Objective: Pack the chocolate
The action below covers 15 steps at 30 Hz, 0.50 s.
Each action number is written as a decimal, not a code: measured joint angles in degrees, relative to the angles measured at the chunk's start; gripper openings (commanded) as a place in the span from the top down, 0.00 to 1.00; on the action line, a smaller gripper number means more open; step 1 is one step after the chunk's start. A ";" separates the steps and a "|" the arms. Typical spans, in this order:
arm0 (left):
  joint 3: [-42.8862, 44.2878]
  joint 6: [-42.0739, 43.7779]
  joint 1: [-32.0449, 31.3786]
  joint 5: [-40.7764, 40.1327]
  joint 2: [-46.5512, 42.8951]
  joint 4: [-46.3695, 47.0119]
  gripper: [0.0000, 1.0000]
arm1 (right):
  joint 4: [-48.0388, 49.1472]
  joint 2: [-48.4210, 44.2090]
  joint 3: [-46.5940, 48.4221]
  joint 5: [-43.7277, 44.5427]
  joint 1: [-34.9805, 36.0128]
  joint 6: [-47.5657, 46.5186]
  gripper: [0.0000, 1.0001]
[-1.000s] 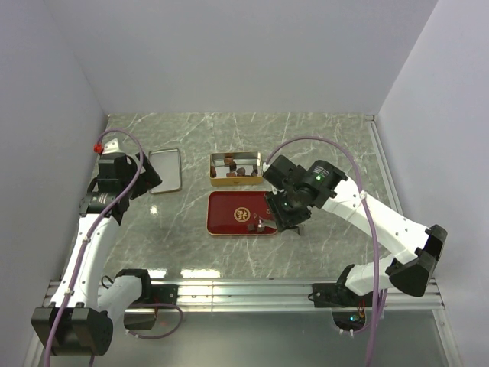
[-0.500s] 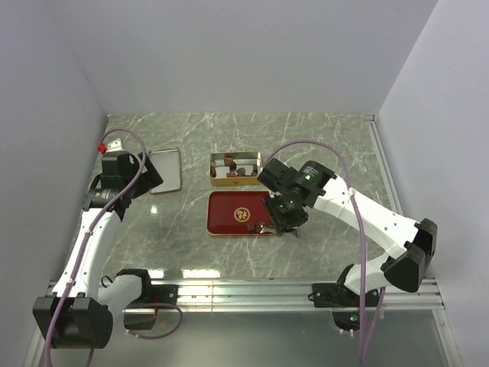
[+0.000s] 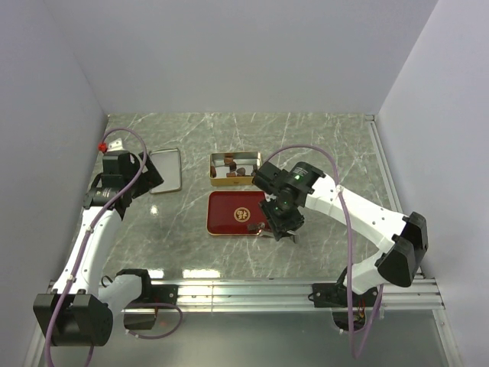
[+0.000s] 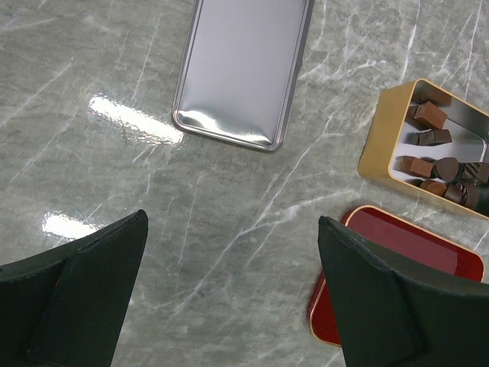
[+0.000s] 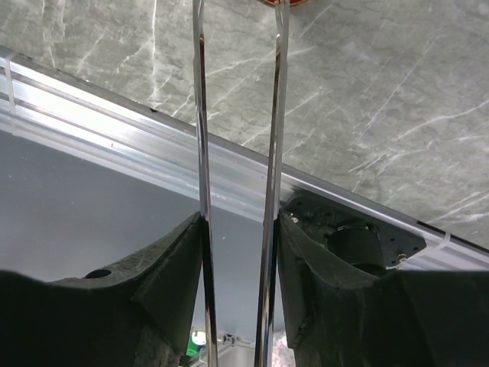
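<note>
You're pinching the tongs (image 5: 200, 115) narrow in the right gripper (image 5: 238, 223) over the tray (image 3: 225, 210), keeping fingers off chocolate (image 4: 430, 115) going into the tin (image 4: 380, 157); whether the tips are holding a piece, I cannot tell.

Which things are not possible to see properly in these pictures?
- Tips of the tongs: right wrist view, cut off by the top edge; top view, too small.
- Count of chocolate in the gold box: top view too small, left wrist view cut by right edge.

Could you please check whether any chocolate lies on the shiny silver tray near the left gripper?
No, the silver tray is bare, and the chocolate pieces sit in the gold tin.
</note>
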 measured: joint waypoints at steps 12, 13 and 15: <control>0.00 0.07 0.00 0.09 0.33 0.00 0.01 | 0.33 0.96 1.25 0.42 0.00 0.02 0.51; 0.00 0.09 0.00 0.09 0.44 0.00 0.01 | 0.35 0.96 1.25 0.42 0.00 0.02 0.51; 0.00 0.09 0.00 0.11 0.68 0.00 0.01 | 0.44 1.05 1.22 0.42 0.00 0.02 0.52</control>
